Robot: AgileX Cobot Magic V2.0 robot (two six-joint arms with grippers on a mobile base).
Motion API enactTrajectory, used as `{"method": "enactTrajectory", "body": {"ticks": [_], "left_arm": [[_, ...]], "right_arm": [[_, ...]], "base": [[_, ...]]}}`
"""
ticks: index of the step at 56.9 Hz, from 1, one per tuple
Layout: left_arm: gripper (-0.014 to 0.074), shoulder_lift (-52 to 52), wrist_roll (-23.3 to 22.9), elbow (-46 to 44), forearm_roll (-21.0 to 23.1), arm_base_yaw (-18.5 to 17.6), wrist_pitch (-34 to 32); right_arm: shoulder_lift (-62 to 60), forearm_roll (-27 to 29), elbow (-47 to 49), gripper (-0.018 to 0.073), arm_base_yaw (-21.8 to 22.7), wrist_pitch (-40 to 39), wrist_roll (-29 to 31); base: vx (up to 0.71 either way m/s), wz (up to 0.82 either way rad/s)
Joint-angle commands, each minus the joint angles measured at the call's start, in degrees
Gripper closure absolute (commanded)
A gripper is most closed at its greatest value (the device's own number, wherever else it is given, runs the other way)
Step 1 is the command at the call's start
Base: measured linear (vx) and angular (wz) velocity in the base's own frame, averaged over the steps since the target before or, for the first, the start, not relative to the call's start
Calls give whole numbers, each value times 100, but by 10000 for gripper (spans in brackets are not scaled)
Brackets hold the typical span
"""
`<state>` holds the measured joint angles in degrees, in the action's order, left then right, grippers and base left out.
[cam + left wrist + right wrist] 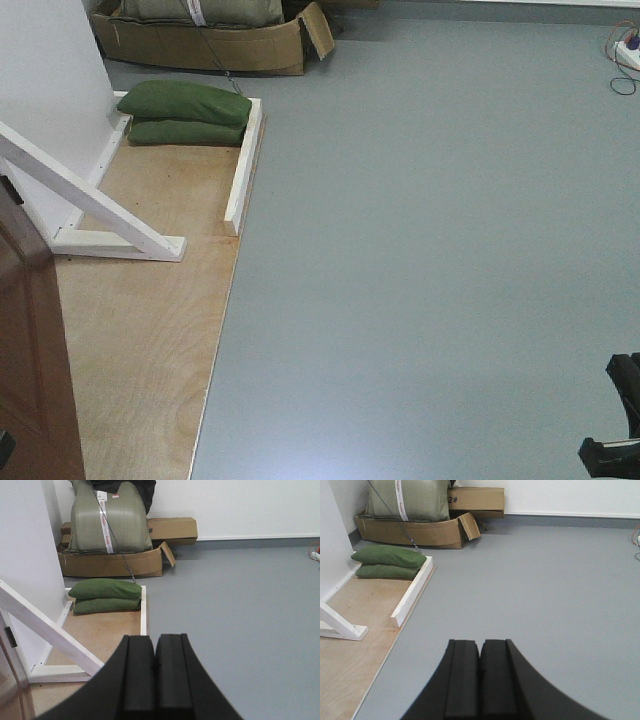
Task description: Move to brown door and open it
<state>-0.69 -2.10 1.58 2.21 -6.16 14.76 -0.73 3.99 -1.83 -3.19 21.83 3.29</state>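
The brown door (28,360) shows only as a glossy reddish-brown slab at the lower left edge of the front view, standing on the plywood base. Its handle is out of view. A thin brownish strip of the door (7,680) also shows at the lower left of the left wrist view. My left gripper (155,639) is shut with nothing in it, facing the floor beside the base. My right gripper (480,644) is shut and empty too, over bare grey floor. A black part of an arm (618,420) sits at the lower right of the front view.
A white wooden brace (95,200) slants down from the white wall panel onto the plywood base (150,340). Two green sandbags (190,112) lie at the base's far end. A cardboard box (210,45) stands behind them. Cables (622,60) lie far right on the grey floor.
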Motion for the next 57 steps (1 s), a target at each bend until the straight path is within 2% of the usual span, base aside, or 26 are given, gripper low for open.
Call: {"method": "enactTrajectory", "body": {"ticks": [1,21,30,37,45,50,57], "left_arm": [[600,-75,-10,-140,-3,-7,-458],[600,-75,-20,-158,9,-7,-552],[600,66,-184,-390,41,-7,-1437],[600,642,-65,-1162,-4,-7,-2061],[600,1300,762,-2216,-15,-7,-2308],[600,1624,1520,-2862,-15,-5,-2308],[600,1932,2812,-3582,-15,0,-2336]], "right_arm": [[-32,-19,-19,559,9,-441,49],[-32,-19,-19,559,9,-441,49],[-32,-19,-19,559,9,-441,49],[-32,-19,-19,559,9,-441,49],[-32,-19,-19,559,9,-441,49],[-32,-19,-19,559,9,-441,49],[-32,-19,-19,559,9,-441,49]], "base": [[0,0],[0,0],[0,0],[0,0],[0,0],[0,0],[0,0]]}}
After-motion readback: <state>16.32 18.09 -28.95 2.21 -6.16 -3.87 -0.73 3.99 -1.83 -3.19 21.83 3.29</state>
